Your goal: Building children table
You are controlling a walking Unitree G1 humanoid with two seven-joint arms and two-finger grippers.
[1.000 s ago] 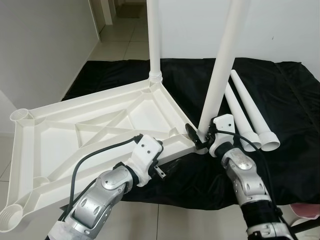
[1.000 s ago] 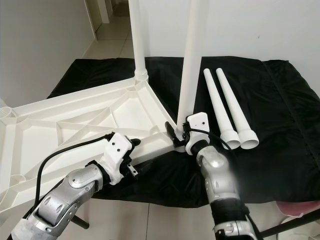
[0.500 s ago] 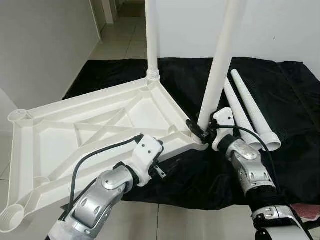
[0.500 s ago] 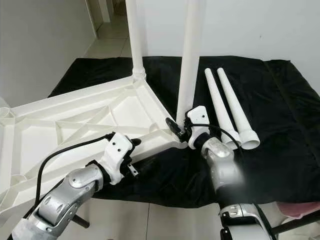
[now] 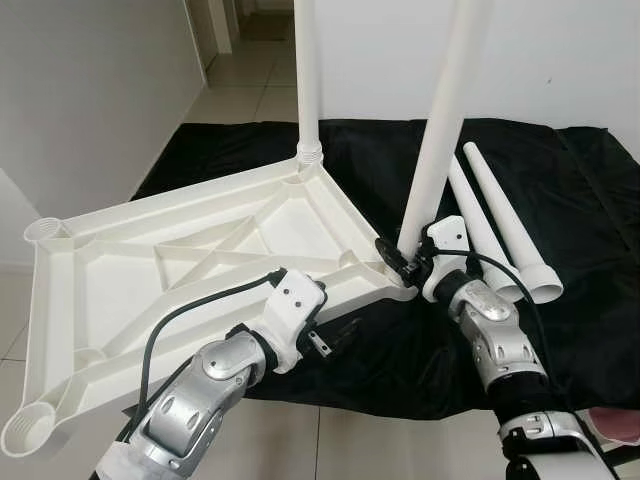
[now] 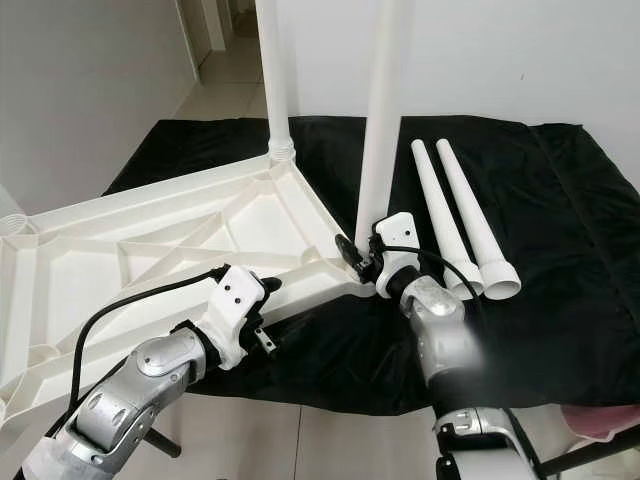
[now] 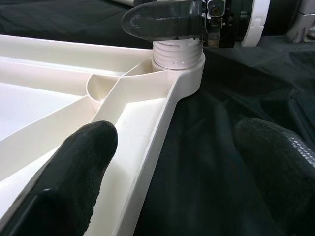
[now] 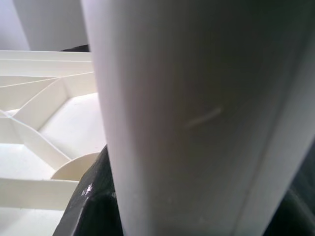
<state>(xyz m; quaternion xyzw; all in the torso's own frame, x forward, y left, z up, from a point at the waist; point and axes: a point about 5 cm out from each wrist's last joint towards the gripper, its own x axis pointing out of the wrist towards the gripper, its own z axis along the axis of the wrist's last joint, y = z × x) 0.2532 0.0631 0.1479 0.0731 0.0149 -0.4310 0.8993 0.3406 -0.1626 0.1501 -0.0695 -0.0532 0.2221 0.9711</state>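
The white plastic tabletop [image 5: 200, 262] lies upside down, half on a black cloth. One white leg [image 5: 308, 80] stands in its far corner socket. A second leg [image 5: 440, 130] stands upright in the near right corner, and my right gripper [image 5: 403, 266] is shut on its lower end just above the threaded base [image 7: 178, 51]. That leg [image 8: 197, 123] is pressed close to the right wrist camera. My left gripper [image 7: 177, 147] is open astride the tabletop's near rim, one finger over the ribbed inside and the other over the cloth. Two loose legs [image 5: 500, 235] lie on the cloth at right.
The black cloth [image 5: 590, 200] covers a low surface that ends near me; tiled floor [image 5: 300, 440] lies below. The tabletop's left half overhangs the cloth, with open corner sockets [image 5: 25, 430] toward me. A white wall and a doorway stand behind.
My right gripper has shifted a little away from me with the leg's base, and the leg stands slightly straighter. The left gripper has kept its place.
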